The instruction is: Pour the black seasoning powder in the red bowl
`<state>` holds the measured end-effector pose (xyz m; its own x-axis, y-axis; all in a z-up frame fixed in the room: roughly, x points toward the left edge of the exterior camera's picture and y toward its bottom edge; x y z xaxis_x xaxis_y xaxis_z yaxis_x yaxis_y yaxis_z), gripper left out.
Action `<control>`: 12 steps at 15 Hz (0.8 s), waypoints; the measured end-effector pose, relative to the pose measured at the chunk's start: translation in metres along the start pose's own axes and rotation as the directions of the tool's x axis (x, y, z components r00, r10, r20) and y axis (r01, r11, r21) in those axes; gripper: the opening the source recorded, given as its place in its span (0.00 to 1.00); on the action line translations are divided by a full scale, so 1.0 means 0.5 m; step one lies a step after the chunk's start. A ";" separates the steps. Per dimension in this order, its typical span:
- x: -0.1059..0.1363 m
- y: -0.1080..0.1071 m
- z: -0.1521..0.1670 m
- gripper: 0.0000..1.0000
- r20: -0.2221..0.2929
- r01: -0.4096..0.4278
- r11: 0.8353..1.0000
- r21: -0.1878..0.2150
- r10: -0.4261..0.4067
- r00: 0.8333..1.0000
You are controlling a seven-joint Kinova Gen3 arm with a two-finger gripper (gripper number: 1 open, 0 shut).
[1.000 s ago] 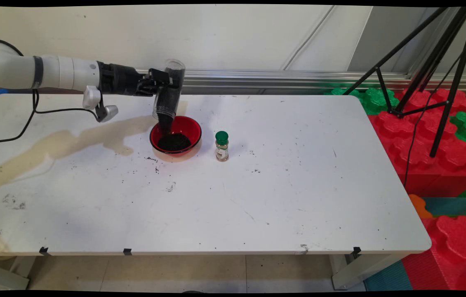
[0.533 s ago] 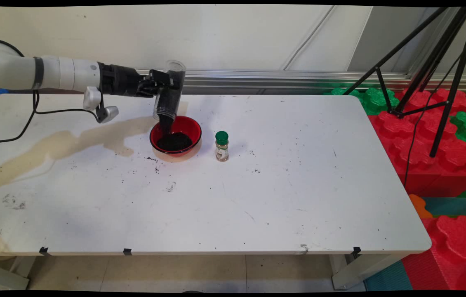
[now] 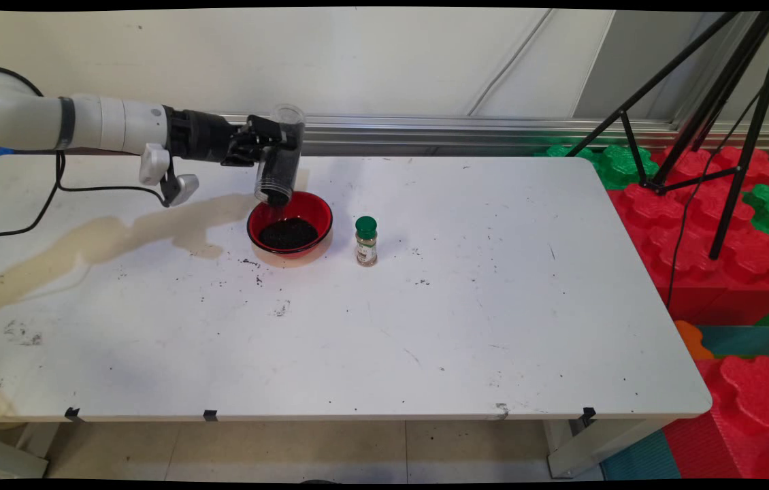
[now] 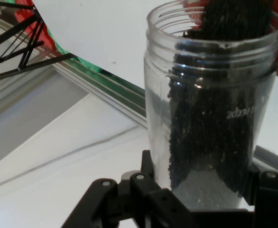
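My gripper (image 3: 274,145) is shut on a clear plastic jar (image 3: 280,158), tipped mouth-down over the back left rim of a red bowl (image 3: 316,209). Black grains (image 3: 288,233) lie heaped in the bowl, and more fill the lower part of the jar. In the hand view the jar (image 4: 210,114) stands between the fingers of the gripper (image 4: 203,202), with black grains (image 4: 215,123) running along its inner wall to the threaded mouth. A small spice bottle with a green cap (image 3: 366,241) stands upright just right of the bowl.
My arm's tan shadow (image 3: 105,238) spreads across the table's (image 3: 466,313) left part, and dark crumbs (image 3: 252,264) are scattered in front of the bowl. A black tripod (image 3: 711,109) and red and green foam blocks (image 3: 725,238) stand off the right edge.
The jar has stayed nearly in place above the bowl. The stream of black grains into the bowl has thinned to almost nothing, and the jar holds fewer grains.
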<state>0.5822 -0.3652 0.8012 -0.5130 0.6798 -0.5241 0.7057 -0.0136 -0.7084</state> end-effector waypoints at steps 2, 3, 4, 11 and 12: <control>0.000 0.001 0.001 0.00 0.000 0.022 1.000 -0.003 -0.022 1.000; 0.000 0.002 0.001 0.00 0.001 0.036 0.999 -0.006 -0.036 0.999; 0.001 0.002 0.001 0.00 0.001 0.045 0.999 -0.007 -0.045 0.999; -0.001 0.007 0.004 0.00 0.009 0.151 0.988 -0.021 -0.151 0.989; -0.002 0.007 0.004 0.00 0.010 0.167 0.986 -0.023 -0.167 0.986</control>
<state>0.5841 -0.3674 0.7980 -0.6285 0.6654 -0.4028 0.6211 0.1176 -0.7749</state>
